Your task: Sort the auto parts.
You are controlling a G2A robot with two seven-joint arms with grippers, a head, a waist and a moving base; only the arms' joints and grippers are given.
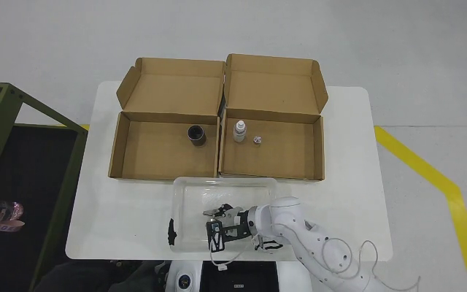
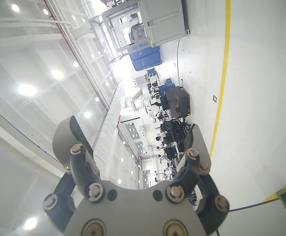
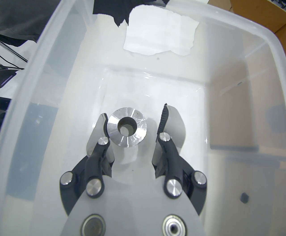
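The right gripper [image 3: 135, 112] sits low inside a clear plastic bin [image 3: 257, 29] at the near edge of the white table [image 1: 350, 146]. Its jaws are spread wide around a shiny metal ring [image 3: 136, 134] with a hole through its middle. One finger [image 3: 101, 129] touches the ring's rim, the other stands apart from it, so the ring is not gripped. The ring rests on the bin floor.

On the bin wall is a torn white label [image 3: 159, 31], its face plain white, with ragged black tape [image 3: 111, 9] beside it.

The left gripper [image 2: 134, 125] points up into the hall, jaws wide, holding nothing.

Beyond the bin are two open cardboard boxes, touching side by side. The left box [image 1: 117, 146] holds a black cylinder [image 1: 195, 134]. The right box [image 1: 318, 146] holds a small white bottle-shaped part [image 1: 239, 131] and, just beside it, a tiny pale piece [image 1: 257, 139]
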